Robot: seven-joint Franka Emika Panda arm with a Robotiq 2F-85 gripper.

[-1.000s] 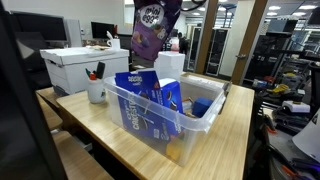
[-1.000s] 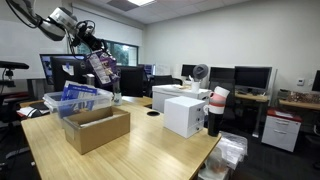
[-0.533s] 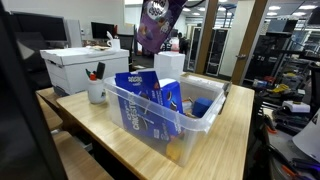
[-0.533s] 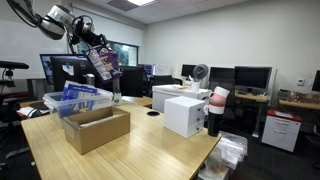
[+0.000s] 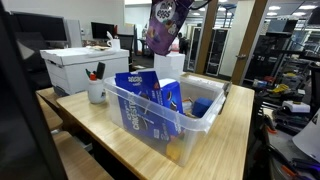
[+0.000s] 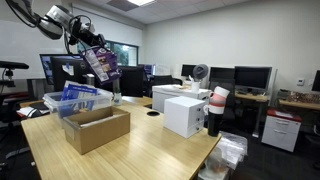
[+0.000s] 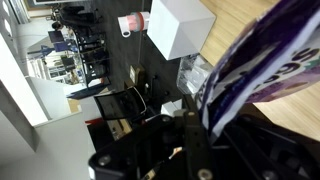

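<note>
This looks like an office that doubles as a robotics lab. Monitors [image 6: 250, 77] line the desks [image 6: 300, 101] along the far wall, with a desk fan [image 6: 201, 72] among them and a drawer cabinet [image 6: 283, 130] underneath. Flat panel lights [image 5: 300, 10] are set in the ceiling, and glass partitions [image 5: 215, 45] close off the rooms behind. On the wooden worktop [image 5: 235, 130] close by stands a mug of pens [image 5: 97, 92], plain office stuff. The lab side shows in the robot arm [image 6: 45, 20] reaching over that worktop, and in the dark racks [image 5: 272, 60] crowded with gear and cables off to one side.
</note>
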